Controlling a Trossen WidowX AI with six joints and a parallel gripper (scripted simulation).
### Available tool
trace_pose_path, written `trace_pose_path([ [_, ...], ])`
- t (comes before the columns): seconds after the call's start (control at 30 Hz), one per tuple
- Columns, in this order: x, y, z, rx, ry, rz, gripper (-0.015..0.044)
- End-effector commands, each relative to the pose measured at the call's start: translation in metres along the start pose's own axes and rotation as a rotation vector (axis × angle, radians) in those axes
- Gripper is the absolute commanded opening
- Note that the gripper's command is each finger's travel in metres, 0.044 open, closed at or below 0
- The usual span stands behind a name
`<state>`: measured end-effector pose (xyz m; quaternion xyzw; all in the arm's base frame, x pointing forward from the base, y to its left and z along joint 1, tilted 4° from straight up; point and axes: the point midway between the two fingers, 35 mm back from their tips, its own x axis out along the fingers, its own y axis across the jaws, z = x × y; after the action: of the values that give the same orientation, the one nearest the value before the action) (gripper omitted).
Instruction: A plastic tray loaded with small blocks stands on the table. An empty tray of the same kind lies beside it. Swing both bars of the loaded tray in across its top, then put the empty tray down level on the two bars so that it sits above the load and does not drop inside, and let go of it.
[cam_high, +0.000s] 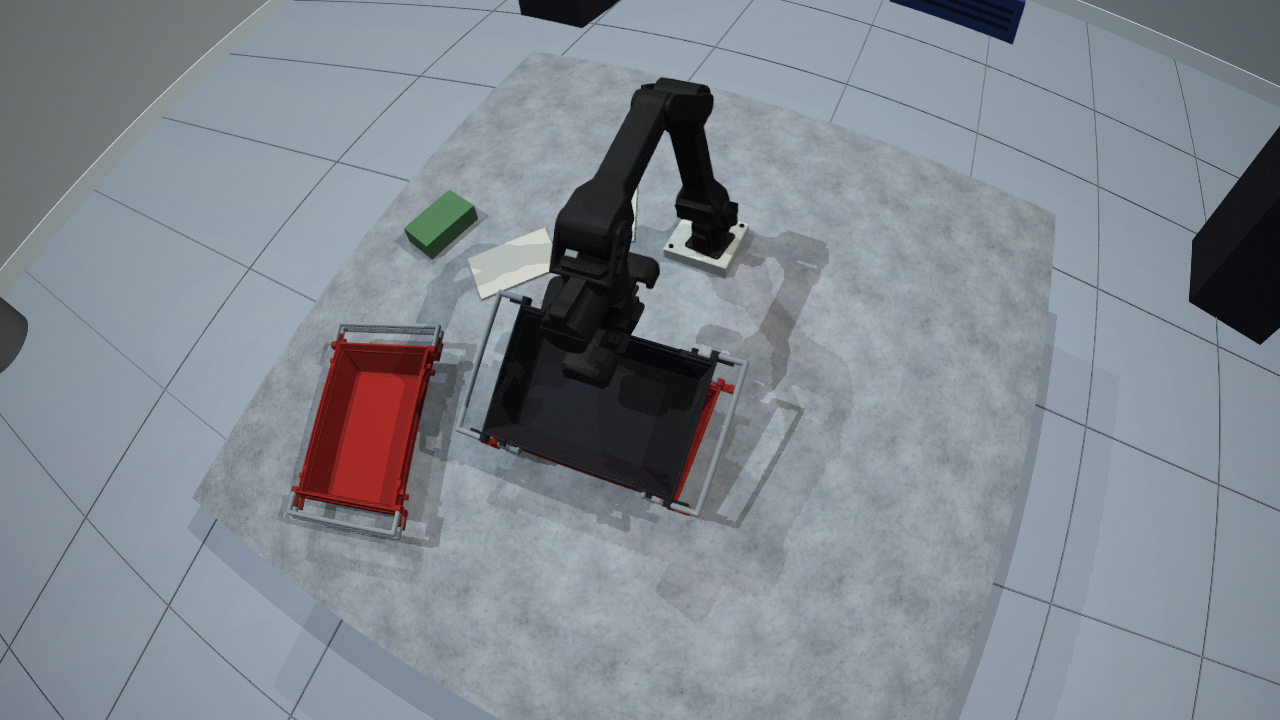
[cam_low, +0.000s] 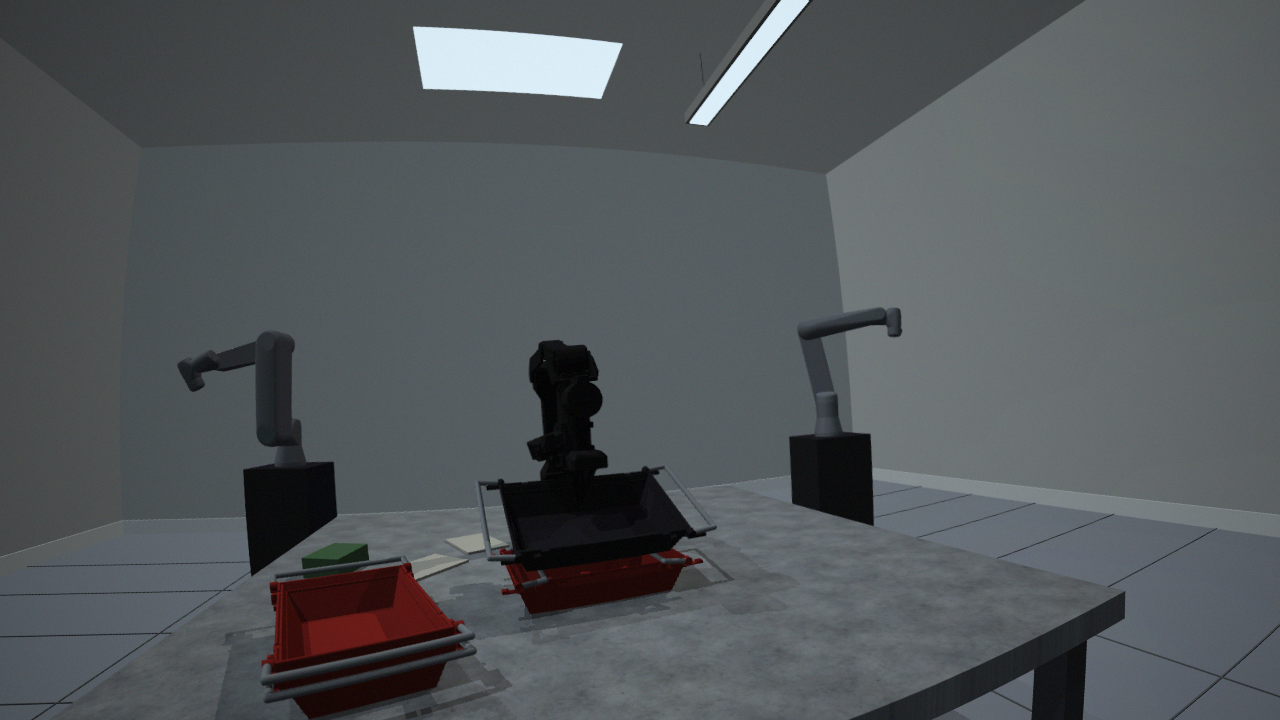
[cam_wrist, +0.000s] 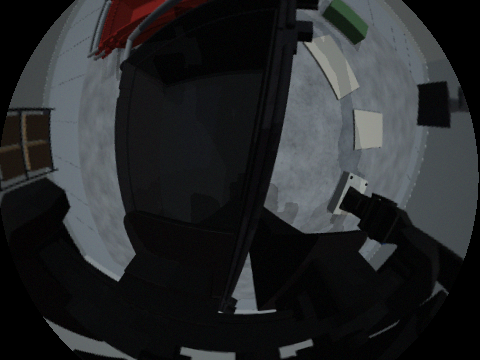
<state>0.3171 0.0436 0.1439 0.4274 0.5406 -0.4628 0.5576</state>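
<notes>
The gripper (cam_high: 601, 351) (cam_low: 580, 501), clamped on the black plastic tray's (cam_high: 595, 428) (cam_low: 608, 530) (cam_wrist: 190, 130) long wall, could drop it inside the red plastic tray (cam_high: 700, 438) (cam_low: 601, 586) if its 2 grey bars slip.

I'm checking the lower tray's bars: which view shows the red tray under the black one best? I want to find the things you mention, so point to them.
The exterior view: it shows the front wall and bars of the red tray (cam_high: 700, 438) (cam_low: 601, 586). The top view shows only edges; the wrist view, none identifiable.

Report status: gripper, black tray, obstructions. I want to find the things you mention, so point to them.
Gripper (cam_high: 597, 344) (cam_low: 577, 492) shut on black tray (cam_high: 590, 420) (cam_low: 595, 528) (cam_wrist: 190, 135). Black tray tilted above loaded red tray (cam_high: 702, 438) (cam_low: 604, 586). No obstruction seen between them.
</notes>
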Motion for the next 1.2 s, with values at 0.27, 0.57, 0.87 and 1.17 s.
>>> trace_pose_path([
  [0.27,0.008,-0.006,0.001,0.000,-0.003,0.006,0.0000],
  [0.57,0.015,-0.010,0.001,0.000,-0.003,0.006,0.0000],
  [0.87,0.023,-0.014,0.001,0.000,-0.003,0.006,0.0000],
  [1.17,0.031,-0.017,0.001,0.000,-0.003,0.005,0.0000],
])
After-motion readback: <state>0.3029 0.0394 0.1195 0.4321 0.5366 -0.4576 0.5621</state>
